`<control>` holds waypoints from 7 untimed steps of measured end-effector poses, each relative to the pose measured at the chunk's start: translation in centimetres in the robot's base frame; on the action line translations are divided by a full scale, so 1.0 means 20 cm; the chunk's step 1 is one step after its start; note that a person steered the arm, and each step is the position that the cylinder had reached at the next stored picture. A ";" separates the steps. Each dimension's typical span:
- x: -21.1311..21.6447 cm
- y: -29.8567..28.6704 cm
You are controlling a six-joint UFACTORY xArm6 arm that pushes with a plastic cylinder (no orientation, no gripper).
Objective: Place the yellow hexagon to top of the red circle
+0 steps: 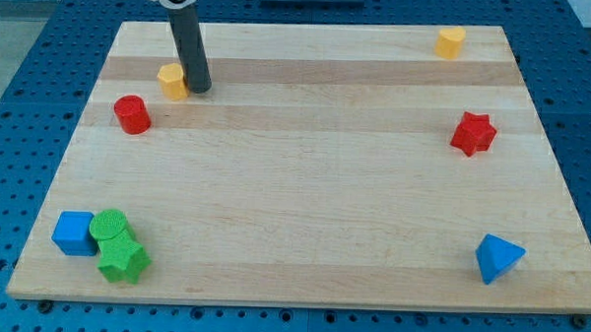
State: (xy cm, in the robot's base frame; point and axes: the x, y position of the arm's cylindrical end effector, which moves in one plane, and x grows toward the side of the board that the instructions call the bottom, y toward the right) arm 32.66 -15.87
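Note:
The yellow hexagon (172, 81) lies on the wooden board near the view's top left. The red circle (132, 114) sits just below and to the left of it, a short gap apart. My tip (200, 88) stands right against the hexagon's right side, at about touching distance. The dark rod rises from there to the view's top edge.
A second yellow block (451, 41) lies at the top right. A red star (473, 134) is at the right. A blue triangle (497, 258) is at the bottom right. A blue cube (74, 233), a green circle (109, 225) and a green star (124, 260) cluster at the bottom left.

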 end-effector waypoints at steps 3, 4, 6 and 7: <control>-0.05 -0.01; -0.08 -0.01; -0.08 -0.05; 0.00 -0.13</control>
